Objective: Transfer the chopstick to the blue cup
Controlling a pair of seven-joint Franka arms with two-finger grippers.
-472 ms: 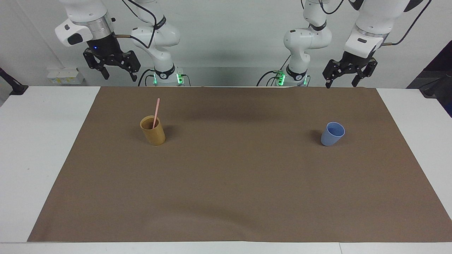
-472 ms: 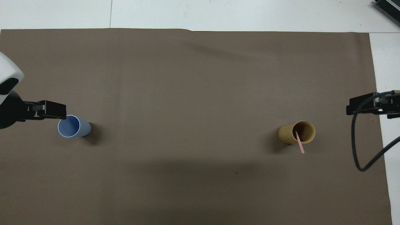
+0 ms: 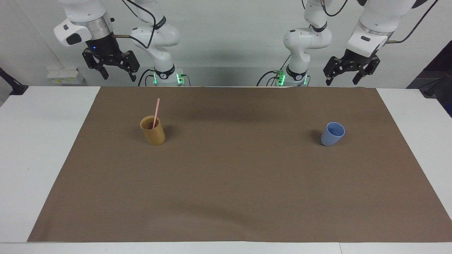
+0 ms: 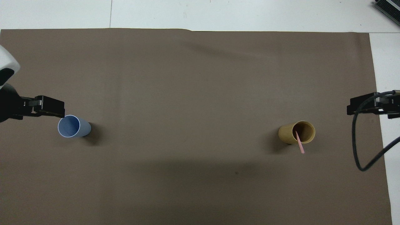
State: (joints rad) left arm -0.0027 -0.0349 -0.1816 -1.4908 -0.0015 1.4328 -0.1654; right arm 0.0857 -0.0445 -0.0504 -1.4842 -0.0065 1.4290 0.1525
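A thin pale pink chopstick (image 3: 155, 112) stands leaning in a tan bamboo-coloured cup (image 3: 153, 131) toward the right arm's end of the table. The overhead view shows the chopstick (image 4: 300, 146) sticking out over the tan cup's (image 4: 287, 134) rim. The small light blue cup (image 3: 332, 134) stands upright and empty toward the left arm's end, also seen from above as the blue cup (image 4: 73, 126). My right gripper (image 3: 119, 75) hangs open and empty, high over the mat at the right arm's end. My left gripper (image 3: 342, 82) is likewise raised, open and empty.
A brown mat (image 3: 226, 183) covers most of the white table (image 3: 39, 158). A black cable (image 4: 359, 150) loops down from the right arm over the mat's edge. Both cups stand about the same distance from the robots, far apart.
The left gripper has risen a little. The right gripper has hardly moved. Cups and chopstick have not moved.
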